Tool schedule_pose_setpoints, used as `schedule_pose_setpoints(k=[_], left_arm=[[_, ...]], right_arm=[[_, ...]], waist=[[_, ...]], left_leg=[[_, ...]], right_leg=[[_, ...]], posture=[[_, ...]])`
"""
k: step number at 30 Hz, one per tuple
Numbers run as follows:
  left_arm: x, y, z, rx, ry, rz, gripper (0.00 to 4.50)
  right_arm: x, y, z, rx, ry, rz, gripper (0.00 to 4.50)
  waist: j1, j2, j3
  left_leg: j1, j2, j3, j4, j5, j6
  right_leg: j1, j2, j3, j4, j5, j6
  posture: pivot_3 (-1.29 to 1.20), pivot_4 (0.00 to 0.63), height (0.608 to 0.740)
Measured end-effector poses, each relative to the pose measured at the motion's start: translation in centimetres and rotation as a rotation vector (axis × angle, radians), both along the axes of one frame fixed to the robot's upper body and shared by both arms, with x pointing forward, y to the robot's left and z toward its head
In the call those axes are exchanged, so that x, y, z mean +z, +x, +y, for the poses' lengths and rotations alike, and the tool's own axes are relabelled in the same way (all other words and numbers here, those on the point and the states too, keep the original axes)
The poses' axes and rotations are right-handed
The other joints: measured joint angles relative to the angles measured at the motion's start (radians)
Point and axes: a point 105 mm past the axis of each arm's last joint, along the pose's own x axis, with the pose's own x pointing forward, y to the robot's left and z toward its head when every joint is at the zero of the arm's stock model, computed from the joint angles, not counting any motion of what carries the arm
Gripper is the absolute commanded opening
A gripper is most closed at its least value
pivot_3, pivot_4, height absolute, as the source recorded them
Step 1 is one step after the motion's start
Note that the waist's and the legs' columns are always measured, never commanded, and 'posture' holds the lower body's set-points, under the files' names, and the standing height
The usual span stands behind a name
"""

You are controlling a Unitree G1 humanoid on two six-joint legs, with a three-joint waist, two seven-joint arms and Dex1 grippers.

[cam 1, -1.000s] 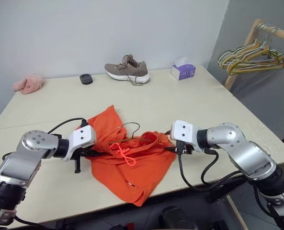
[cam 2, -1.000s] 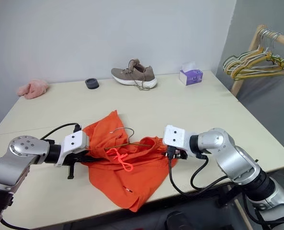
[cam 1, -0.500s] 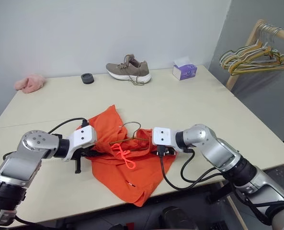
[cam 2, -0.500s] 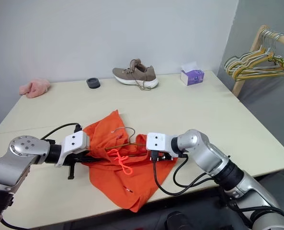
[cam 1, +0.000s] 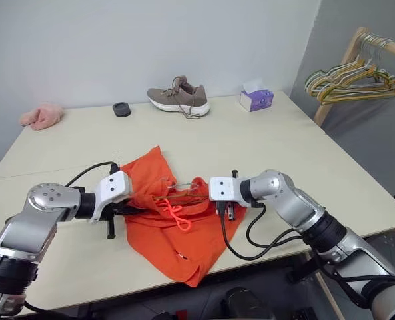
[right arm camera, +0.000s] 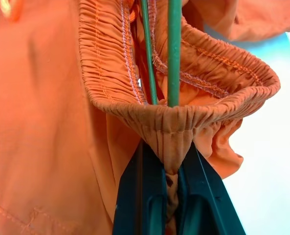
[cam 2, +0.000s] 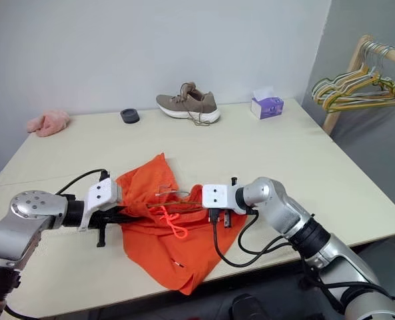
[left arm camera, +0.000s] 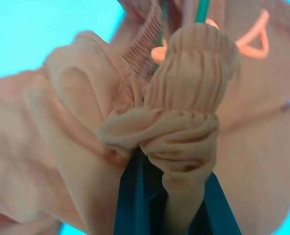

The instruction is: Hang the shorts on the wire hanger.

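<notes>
Orange shorts (cam 1: 177, 227) heaped at table (cam 1: 264, 143) front, waistband pinched by left gripper (cam 1: 129, 208) and right gripper (cam 1: 225, 212), hanger (cam 1: 178, 193) poking through. Risk: wire slipping out if stretched unevenly.

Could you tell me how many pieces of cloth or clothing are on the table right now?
2: the shorts near the front edge, between both end effectors, and a pink fluffy cloth at the far left corner.

Bare table (cam 1: 264, 140) btwn shorts (cam 1: 184, 233), shoe (cam 1: 178, 97)

orange shorts (cam 1: 177, 227) – crumpled, wire hanger (cam 1: 177, 195) inside waistband
</notes>
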Motion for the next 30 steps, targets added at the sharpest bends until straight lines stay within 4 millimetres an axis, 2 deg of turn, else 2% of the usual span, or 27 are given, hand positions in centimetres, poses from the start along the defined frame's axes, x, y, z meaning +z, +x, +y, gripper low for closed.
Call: schedule_pose_setpoints(k=[3, 9, 14, 18, 21, 24, 27, 30], left_arm=[[1.0, 0.9, 0.4, 0.060, -0.078, -0.020, 1.02], [3.0, 2.7, 3.3, 0.212, -0.163, -0.090, 2.86], [4.5, 4.2, 5.8, 0.346, -0.219, -0.166, 2.86], [5.4, 4.9, 6.6, 0.403, -0.263, -0.209, 2.86], [5.1, 4.8, 6.3, 0.408, -0.297, -0.184, 2.86], [4.8, 4.1, 5.1, 0.368, -0.325, -0.138, 2.86], [4.9, 3.2, 3.6, 0.313, -0.354, -0.095, 3.38], [5.6, 2.5, 1.6, 0.242, -0.394, -0.068, 4.30]], right_arm=[[1.2, -0.3, -0.7, 0.003, 0.021, 0.025, 0.00], [3.2, -1.3, -3.6, -0.019, 0.019, 0.085, 0.00], [3.5, -1.8, -5.3, -0.068, 0.014, 0.177, 0.00], [3.3, -2.0, -6.6, -0.096, -0.014, 0.219, 0.00], [3.8, -1.7, -7.7, -0.148, 0.001, 0.240, 0.00], [4.0, -1.6, -8.6, -0.227, 0.053, 0.310, 0.00], [4.0, -1.5, -9.9, -0.352, 0.148, 0.406, 0.00], [4.0, -1.5, -11.7, -0.495, 0.236, 0.492, 0.00]], waist=[[0.002, 0.000, 0.000], [0.001, 0.000, 0.000], [0.001, 0.000, 0.000], [0.001, 0.000, 0.000], [-0.001, 0.000, 0.000], [-0.002, 0.000, 0.000], [-0.001, 0.000, 0.000], [0.002, 0.000, 0.000]], left_leg=[[0.000, 0.000, -0.002, 0.000, 0.000, 0.000], [0.000, 0.000, -0.004, 0.000, 0.000, 0.000], [0.000, 0.000, -0.005, 0.000, 0.000, 0.000], [0.000, -0.001, -0.005, 0.000, 0.000, 0.000], [0.000, -0.001, -0.005, 0.000, 0.000, 0.000], [0.000, -0.001, -0.005, 0.000, 0.000, 0.000], [0.000, -0.001, -0.005, 0.000, 0.000, 0.000], [0.000, -0.001, -0.005, 0.000, 0.000, 0.000]], right_leg=[[0.000, 0.000, -0.001, 0.000, 0.000, 0.000], [0.001, -0.001, -0.003, 0.000, 0.000, 0.000], [0.002, -0.002, -0.004, 0.000, 0.000, 0.000], [0.001, -0.004, -0.004, 0.000, 0.000, 0.000], [0.002, -0.004, -0.004, 0.000, 0.000, 0.000], [0.002, -0.004, -0.004, 0.000, 0.000, -0.001], [0.002, -0.004, -0.004, 0.000, 0.002, -0.004], [0.002, -0.004, -0.005, -0.001, 0.002, -0.003]], posture=[[-0.26, 0.000, 0.740], [-0.27, 0.000, 0.740], [-0.27, 0.000, 0.740], [-0.28, 0.000, 0.740], [-0.28, 0.000, 0.740], [-0.28, 0.000, 0.740], [-0.29, 0.000, 0.740], [-0.30, 0.000, 0.740]])
